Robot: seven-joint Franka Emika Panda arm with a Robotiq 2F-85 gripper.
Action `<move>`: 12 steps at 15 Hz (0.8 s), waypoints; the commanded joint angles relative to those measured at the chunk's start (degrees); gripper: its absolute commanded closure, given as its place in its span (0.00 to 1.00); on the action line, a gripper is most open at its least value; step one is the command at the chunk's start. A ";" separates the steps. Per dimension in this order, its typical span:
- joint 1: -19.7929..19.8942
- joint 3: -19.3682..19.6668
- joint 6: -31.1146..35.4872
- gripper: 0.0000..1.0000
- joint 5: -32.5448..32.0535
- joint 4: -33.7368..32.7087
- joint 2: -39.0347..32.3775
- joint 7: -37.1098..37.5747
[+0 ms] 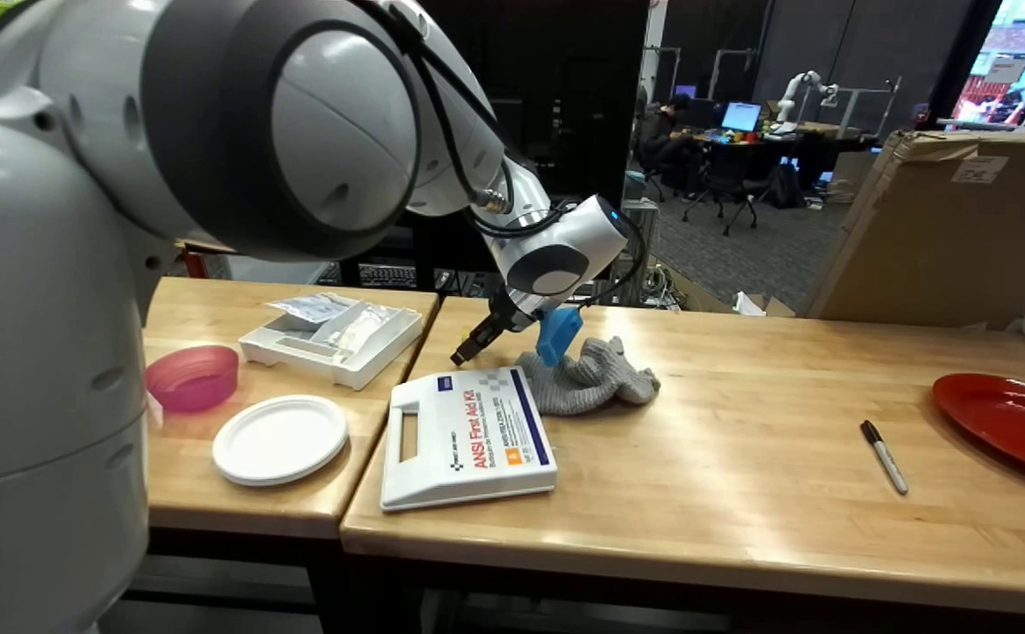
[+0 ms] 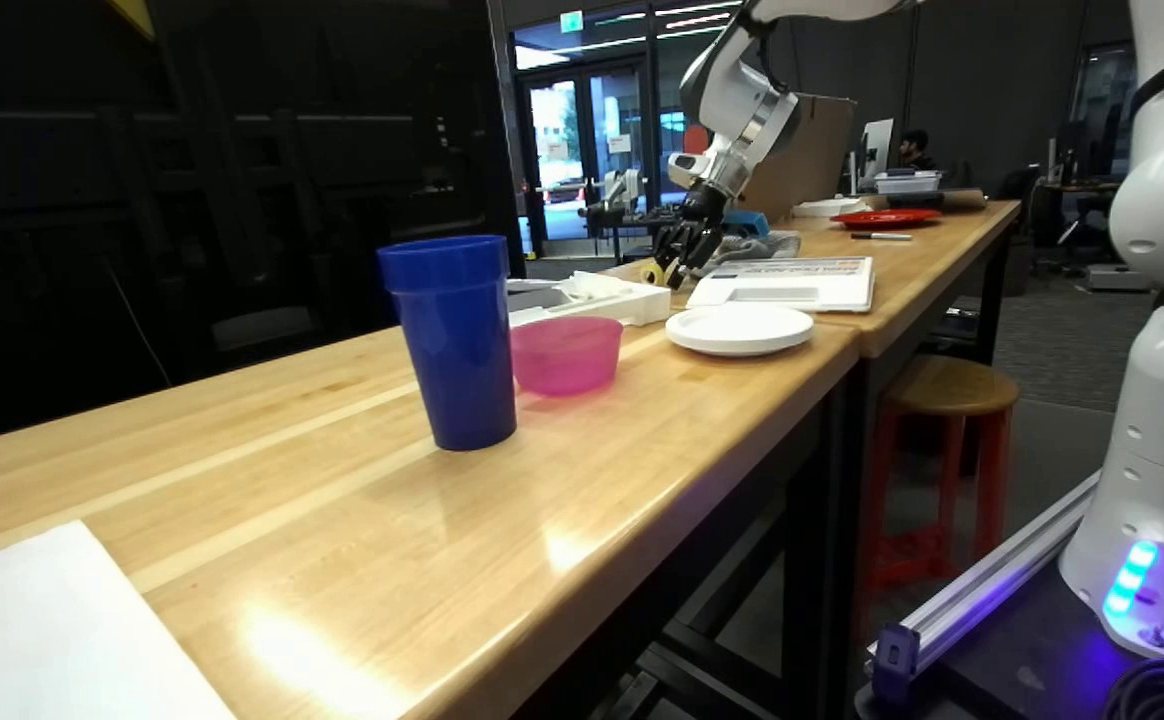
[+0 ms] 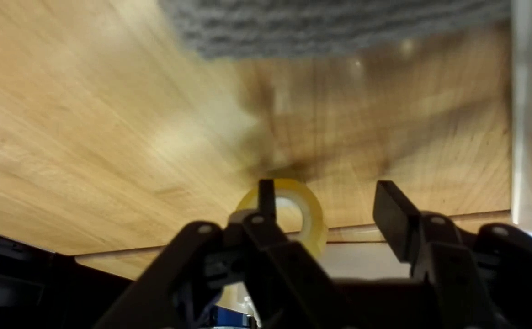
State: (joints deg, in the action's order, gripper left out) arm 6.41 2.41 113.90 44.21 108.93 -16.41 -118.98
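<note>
End effector (image 3: 327,205), fingers apart, empty; yellow tape roll (image 3: 315,214), wrist view, six o'clock, partly behind one finger, contact unclear; step, as judged, approach or release; next move calls for clearing that finger from the roll. Wooden tabletop (image 1: 724,475); grey knit cloth (image 3: 339,27), twelve o'clock; in an exterior view, carpeted floor (image 1: 706,255), two o'clock.

The first aid kit (image 1: 468,436) and grey cloth (image 1: 596,386) limit the room near the fingers (image 3: 395,221); between cloth and marker (image 1: 885,459), the counter (image 1: 741,458) offers wide passage.
</note>
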 commanded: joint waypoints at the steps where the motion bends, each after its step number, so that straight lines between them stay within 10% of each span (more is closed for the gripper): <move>1: 1.13 -0.74 -1.74 0.10 -0.05 -1.65 -0.98 -0.97; 12: 0.71 -0.14 -1.04 0.00 -2.86 1.75 4.59 -0.60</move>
State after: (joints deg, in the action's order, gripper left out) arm 6.64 2.42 112.67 43.30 108.11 -16.42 -119.47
